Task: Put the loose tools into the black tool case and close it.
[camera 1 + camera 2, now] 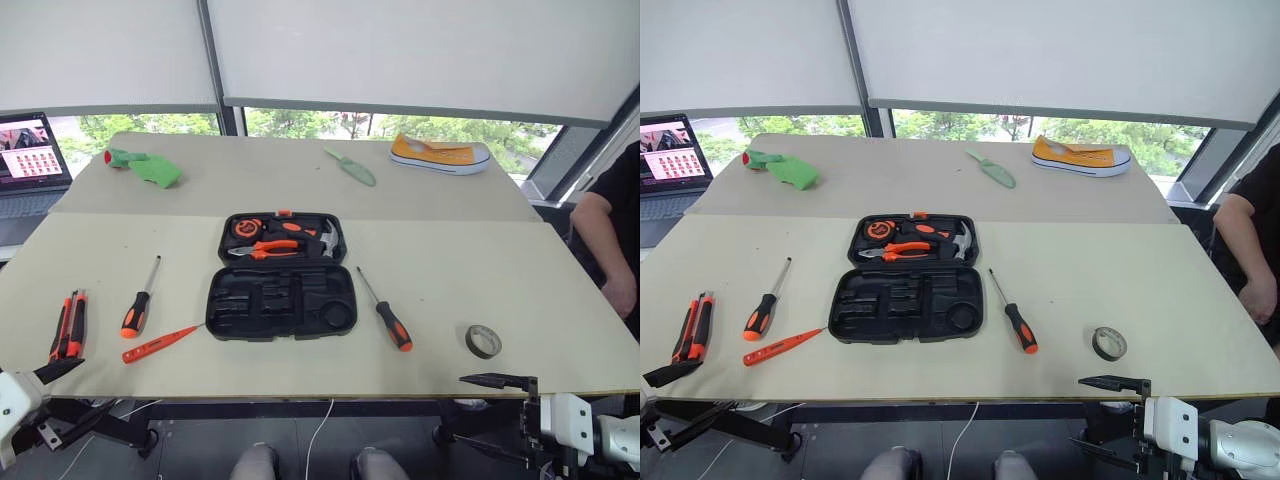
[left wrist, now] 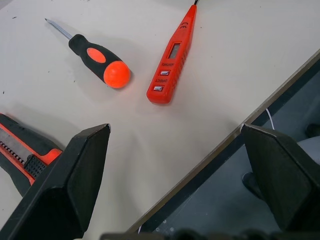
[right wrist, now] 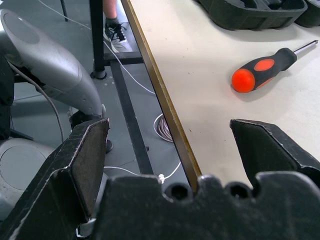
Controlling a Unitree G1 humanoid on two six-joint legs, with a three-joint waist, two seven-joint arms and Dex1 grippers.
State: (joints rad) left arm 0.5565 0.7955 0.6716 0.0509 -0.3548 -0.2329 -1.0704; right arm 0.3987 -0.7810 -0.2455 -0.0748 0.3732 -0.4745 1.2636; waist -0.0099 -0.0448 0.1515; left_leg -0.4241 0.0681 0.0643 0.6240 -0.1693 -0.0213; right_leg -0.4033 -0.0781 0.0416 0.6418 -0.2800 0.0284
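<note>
The black tool case [image 1: 280, 303] lies open at the table's middle; its far half holds several orange-black tools and the near half's slots are bare. Left of it lie a black-orange screwdriver [image 1: 138, 305], a thin all-orange voltage tester and an orange-black knife-like tool [image 1: 69, 325]. A second black-orange screwdriver [image 1: 388, 315] lies right of the case. My left gripper [image 2: 175, 132] is open at the table's front-left edge, just short of the knife-like tool [image 2: 25, 150]. My right gripper [image 3: 167, 125] is open at the front-right edge, short of the right-hand screwdriver [image 3: 262, 70].
A grey tape roll [image 1: 483, 341] lies near the front right edge. On the far table sit a green trowel [image 1: 352, 167], a green object [image 1: 150, 168], a yellow shoe [image 1: 440, 154] and a laptop [image 1: 30, 150]. A person's arm [image 1: 610, 240] is at the right.
</note>
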